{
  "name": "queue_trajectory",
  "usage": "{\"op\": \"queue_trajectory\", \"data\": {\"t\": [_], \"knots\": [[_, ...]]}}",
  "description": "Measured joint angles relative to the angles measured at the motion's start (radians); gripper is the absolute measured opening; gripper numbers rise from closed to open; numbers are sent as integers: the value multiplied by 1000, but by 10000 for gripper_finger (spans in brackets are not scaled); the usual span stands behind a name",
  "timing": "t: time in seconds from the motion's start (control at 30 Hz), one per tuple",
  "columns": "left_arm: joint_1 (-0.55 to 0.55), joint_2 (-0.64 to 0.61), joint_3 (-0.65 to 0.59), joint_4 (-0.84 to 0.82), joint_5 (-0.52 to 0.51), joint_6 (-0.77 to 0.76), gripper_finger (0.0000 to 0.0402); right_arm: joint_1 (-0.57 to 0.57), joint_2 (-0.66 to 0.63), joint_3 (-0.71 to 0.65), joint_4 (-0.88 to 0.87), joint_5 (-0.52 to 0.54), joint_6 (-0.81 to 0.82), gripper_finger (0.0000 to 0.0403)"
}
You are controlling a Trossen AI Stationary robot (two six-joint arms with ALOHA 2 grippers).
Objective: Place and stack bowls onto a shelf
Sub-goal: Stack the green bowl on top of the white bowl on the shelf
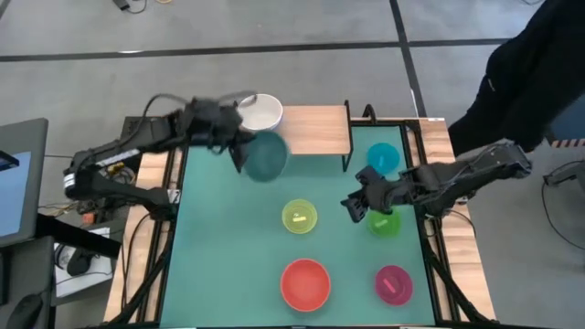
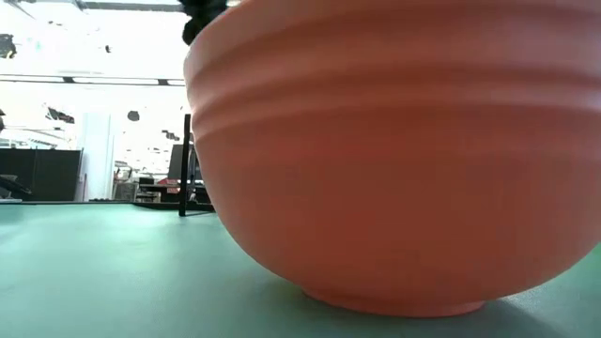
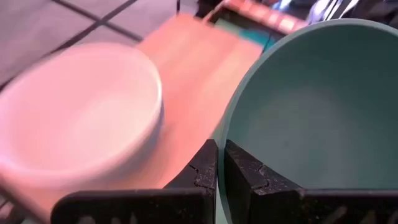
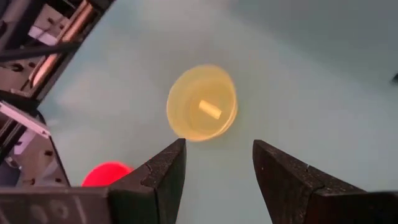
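My left gripper point(image 1: 241, 146) point(image 3: 221, 149) is shut on the dark teal bowl point(image 1: 266, 156) point(image 3: 317, 112), at the left part of the shelf's near edge. The shelf point(image 1: 315, 128) point(image 3: 193, 56), with its wooden plank top, stands at the far side of the green mat. The white bowl point(image 1: 261, 111) point(image 3: 81, 118) rests upright on its left end. My right gripper point(image 1: 355, 206) point(image 4: 217, 162) is open above the mat, between the yellow-green bowl point(image 1: 299, 217) point(image 4: 202, 102) and the green bowl point(image 1: 384, 222). The cyan bowl is in view. My left gripper pinches the dark teal bowl by its rim point(image 3: 225, 127), one finger inside the bowl and one outside. The bowl is tilted, with its hollow turned toward the wrist camera. It is held above the shelf's near edge, just beside the white bowl.
The cyan bowl point(image 1: 383, 157) sits right of the shelf; the red bowl point(image 1: 305, 283) point(image 2: 394, 160) and magenta bowl point(image 1: 394, 283) sit near the mat's near edge. The red bowl fills the low view. A person in dark clothes point(image 1: 530, 64) stands beyond the table's far right corner.
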Motion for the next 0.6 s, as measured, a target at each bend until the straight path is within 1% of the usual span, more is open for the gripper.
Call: {"op": "queue_trajectory", "data": {"t": [0.1,0.23,0.33,0.47,0.6], "knots": [[88,98,143,-46,50,29,0,-35,-48,0,-12,-2,-49,210],[186,244,343,-131,22,78,0,-57,-93,0,-17,-2,-105,210],[249,346,480,-154,4,89,0,-66,-106,0,-33,0,-140,210],[320,467,636,-207,-2,70,0,-66,-110,0,-79,0,-132,210],[374,556,748,-368,5,68,0,-35,-103,0,-129,2,-86,210]]}}
